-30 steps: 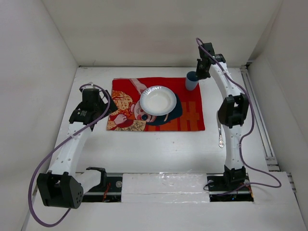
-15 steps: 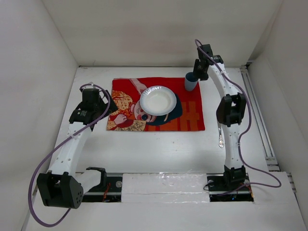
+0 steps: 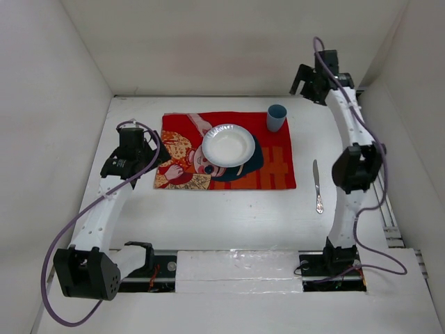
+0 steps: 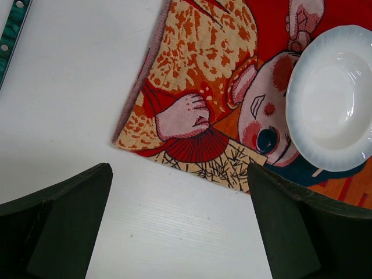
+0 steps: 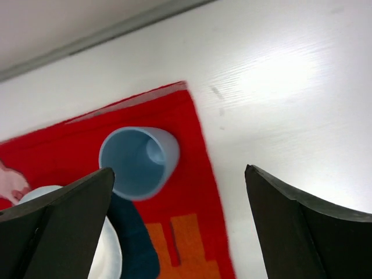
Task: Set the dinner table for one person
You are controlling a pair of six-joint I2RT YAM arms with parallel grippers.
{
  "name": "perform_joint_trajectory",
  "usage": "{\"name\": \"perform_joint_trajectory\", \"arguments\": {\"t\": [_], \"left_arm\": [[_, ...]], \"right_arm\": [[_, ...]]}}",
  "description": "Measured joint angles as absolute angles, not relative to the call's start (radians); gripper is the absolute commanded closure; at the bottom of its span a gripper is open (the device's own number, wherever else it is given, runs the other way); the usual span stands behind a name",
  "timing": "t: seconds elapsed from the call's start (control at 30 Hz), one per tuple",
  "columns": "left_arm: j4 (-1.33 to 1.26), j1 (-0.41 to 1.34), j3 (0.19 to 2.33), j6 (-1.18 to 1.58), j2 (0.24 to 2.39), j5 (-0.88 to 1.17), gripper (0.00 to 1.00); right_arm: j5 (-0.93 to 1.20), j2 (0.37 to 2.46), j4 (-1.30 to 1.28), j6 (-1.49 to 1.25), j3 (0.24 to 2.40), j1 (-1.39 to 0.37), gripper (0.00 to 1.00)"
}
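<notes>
Cup point(image 3: 277, 117) and bowl point(image 3: 228, 145) sit empty on placemat point(image 3: 278, 170).

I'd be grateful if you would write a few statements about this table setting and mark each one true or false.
1. The blue cup stands upright on the far right corner of the red placemat. True.
2. The knife lies on the placemat beside the plate. False: it lies on the bare table, to the right of the placemat.
3. The right gripper is shut on the cup. False: it is open and apart from the cup.
4. The white plate sits on the placemat. True.
5. The left gripper holds a fork. False: it is open and empty, above the placemat's near left corner.
</notes>
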State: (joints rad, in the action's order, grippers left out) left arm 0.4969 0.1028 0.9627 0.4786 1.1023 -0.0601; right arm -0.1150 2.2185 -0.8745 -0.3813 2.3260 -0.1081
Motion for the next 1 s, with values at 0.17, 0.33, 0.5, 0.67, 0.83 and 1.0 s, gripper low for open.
{"name": "perform_joint_trajectory", "arguments": {"t": [0.17,0.33,0.5,0.67,0.83,1.0], "left_arm": [[0.494,0.103,0.963,0.478,1.102,-0.060,0.00],[0.492,0.103,0.963,0.478,1.092,-0.056,0.00],[0.490,0.103,0.963,0.478,1.074,-0.050,0.00],[0.490,0.103,0.963,0.478,1.066,-0.028,0.00],[0.489,0.103,0.963,0.478,1.047,-0.027,0.00],[0.489,0.103,0.963,0.478,1.028,-0.031,0.00]], "right_arm": [[-0.096,1.790,-0.732,-0.355,1.935,-0.010,0.00],[-0.067,1.419,-0.629,-0.331,1.465,0.060,0.00],[-0.020,1.229,-0.567,-0.346,1.010,0.102,0.00],[-0.023,1.111,-0.567,-0.396,0.759,0.160,0.01],[-0.009,1.140,-0.538,-0.423,0.724,0.160,0.05],[0.026,1.274,-0.504,-0.424,0.725,0.159,0.08]]}}
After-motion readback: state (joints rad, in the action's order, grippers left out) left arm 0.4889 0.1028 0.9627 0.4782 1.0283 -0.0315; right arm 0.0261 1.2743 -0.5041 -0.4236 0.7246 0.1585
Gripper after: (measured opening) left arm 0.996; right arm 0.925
